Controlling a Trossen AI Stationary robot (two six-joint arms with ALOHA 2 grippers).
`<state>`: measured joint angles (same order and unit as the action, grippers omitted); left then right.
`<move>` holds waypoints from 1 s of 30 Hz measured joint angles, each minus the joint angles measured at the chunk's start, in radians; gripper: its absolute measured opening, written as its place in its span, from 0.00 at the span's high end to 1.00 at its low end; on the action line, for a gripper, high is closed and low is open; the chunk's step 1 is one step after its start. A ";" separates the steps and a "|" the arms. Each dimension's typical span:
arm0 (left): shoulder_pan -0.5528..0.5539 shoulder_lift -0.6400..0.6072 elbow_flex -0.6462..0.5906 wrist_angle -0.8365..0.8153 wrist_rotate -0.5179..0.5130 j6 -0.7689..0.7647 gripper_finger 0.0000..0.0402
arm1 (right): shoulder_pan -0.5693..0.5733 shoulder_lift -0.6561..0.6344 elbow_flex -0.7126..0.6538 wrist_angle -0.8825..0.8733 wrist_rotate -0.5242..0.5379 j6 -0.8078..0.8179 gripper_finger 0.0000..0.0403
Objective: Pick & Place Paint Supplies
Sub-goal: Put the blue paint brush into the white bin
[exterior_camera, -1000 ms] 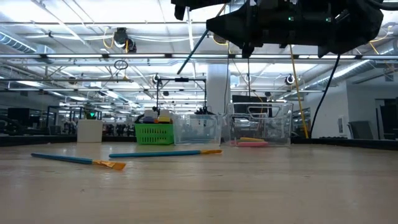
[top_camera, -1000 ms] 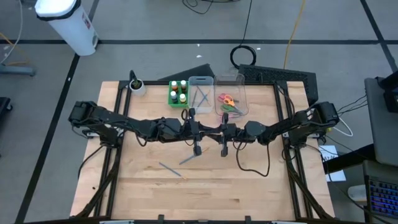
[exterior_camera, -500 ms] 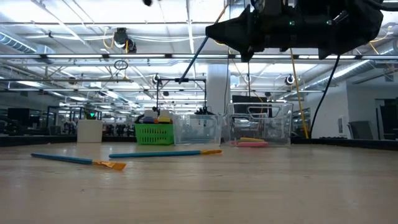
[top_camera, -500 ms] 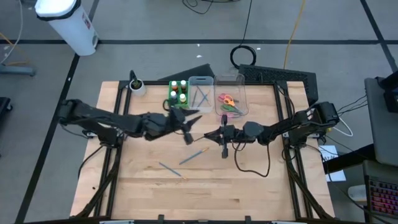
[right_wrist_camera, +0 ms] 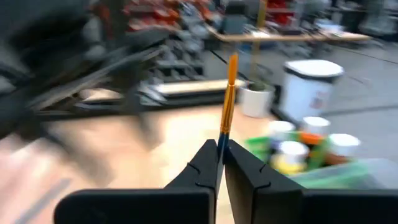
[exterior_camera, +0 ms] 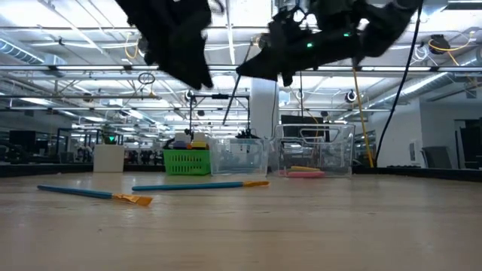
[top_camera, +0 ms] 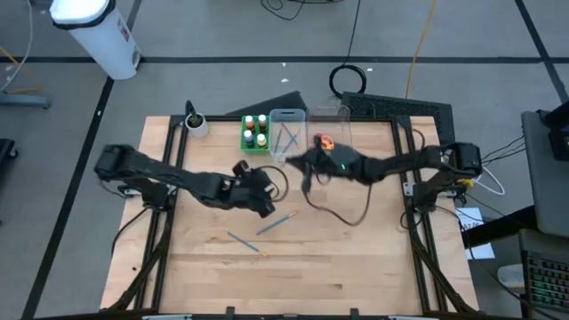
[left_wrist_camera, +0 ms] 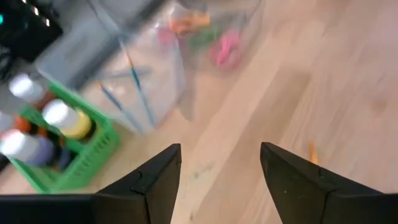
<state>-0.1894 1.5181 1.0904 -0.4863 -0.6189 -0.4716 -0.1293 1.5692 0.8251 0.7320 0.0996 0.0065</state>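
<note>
Blue-handled thin brush [right_wrist_camera: 228, 93] pinched at its tip by right gripper [right_wrist_camera: 221, 152]; may pivot, missing clear plastic bin [top_camera: 286, 135]. Left gripper [left_wrist_camera: 219, 163] spread, empty.

Arms: two, dark, near-black, built of slim jointed segments, matte in finish.
Left arm [top_camera: 169, 180]: black links with rounded joint housings; bulkier block at the base end.
Right arm [top_camera: 400, 164]: same dark build; a small green light glows on its wrist housing.
Cable: a thin black lead hangs in a loop below the right arm.
Left tool [left_wrist_camera: 219, 177]: two flat black fingers with angular, bevelled tips.
Right tool [right_wrist_camera: 221, 163]: two black fingers tapering to narrow points, smooth plastic faces.
</note>
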 joint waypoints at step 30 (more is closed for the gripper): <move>0.132 0.289 -0.001 0.169 0.203 0.048 0.43 | -0.339 0.139 0.154 -0.349 -0.102 0.082 0.64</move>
<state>-0.0574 1.8072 1.0897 -0.3173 -0.4156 -0.4236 -0.4679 1.7082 0.9787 0.3831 -0.0021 0.0887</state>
